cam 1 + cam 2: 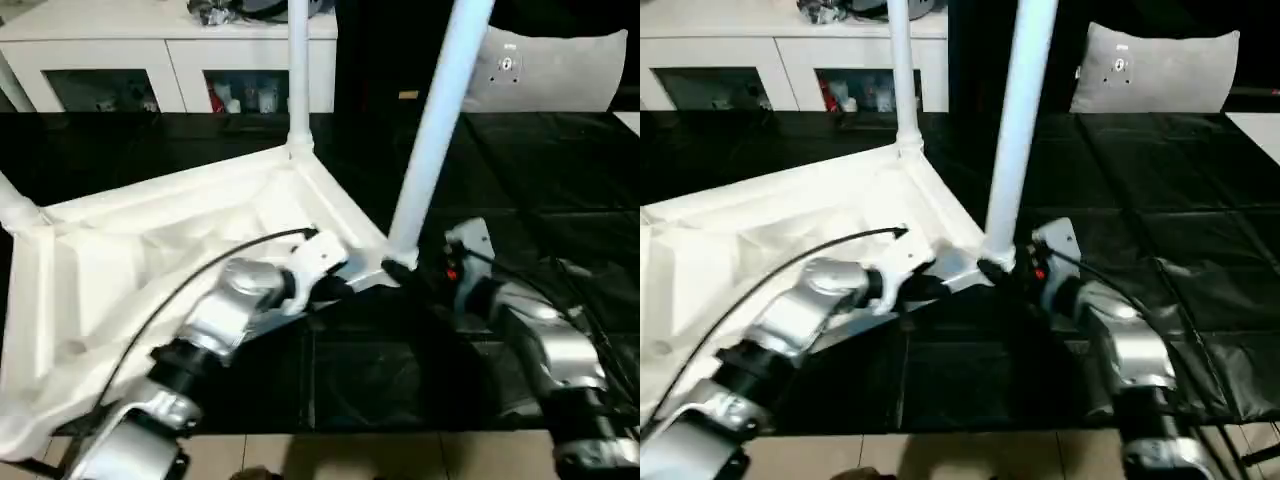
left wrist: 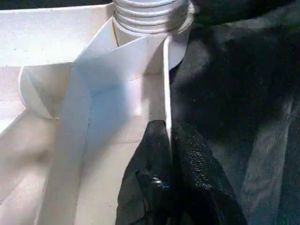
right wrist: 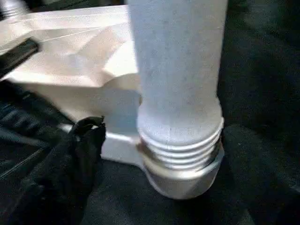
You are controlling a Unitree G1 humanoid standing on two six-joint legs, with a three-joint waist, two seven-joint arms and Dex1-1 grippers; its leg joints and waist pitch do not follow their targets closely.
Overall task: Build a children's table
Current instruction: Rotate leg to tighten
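Upturned top (image 1: 150, 240) on the black table (image 1: 560, 170), leg (image 1: 440, 120) in its near corner.
Leg tip cut off above; ribbed thread part still bare above the socket. Left gripper (image 2: 169, 140) pinches the thin white rim; right gripper (image 1: 415, 280) beside the leg base, spread unclear.

Upright legs (image 1: 437, 130) (image 1: 298, 75) stand at far corners and one near corner of top (image 1: 150, 250); black table (image 1: 560, 180) rightward open.

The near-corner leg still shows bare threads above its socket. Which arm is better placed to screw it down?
Right, probably: its gripper sits beside that leg, while the left fingers pinch the tabletop's rim.
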